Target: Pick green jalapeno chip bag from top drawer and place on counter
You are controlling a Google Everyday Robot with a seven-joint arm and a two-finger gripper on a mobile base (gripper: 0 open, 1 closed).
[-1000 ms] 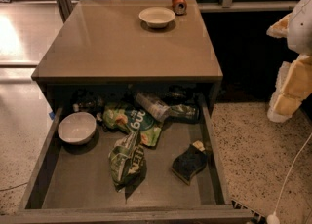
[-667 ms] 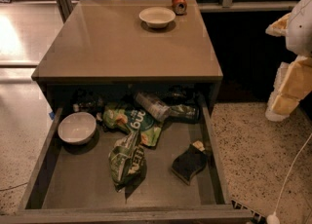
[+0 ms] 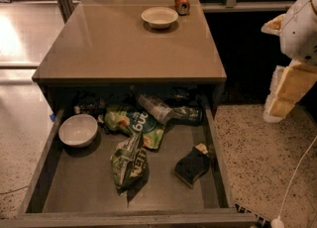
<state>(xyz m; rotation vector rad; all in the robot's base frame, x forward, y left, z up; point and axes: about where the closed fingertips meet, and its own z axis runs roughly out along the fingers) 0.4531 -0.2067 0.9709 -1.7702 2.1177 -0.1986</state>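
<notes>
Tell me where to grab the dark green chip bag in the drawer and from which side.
I would grip the green jalapeno chip bag across its narrow middle, from straight above: it lies flat in the top drawer with bare floor along both long sides, while its far end meets the lime-green bag. The gripper hangs outside, right of the drawer.

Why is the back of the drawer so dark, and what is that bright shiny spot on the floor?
Camera view: the counter overhangs the back of the top drawer and shades it. Camera view, left side: light glares off the glossy floor. The green jalapeno chip bag lies in the lit front part and casts a small shadow. The gripper hangs at the right edge, beside the cabinet.
</notes>
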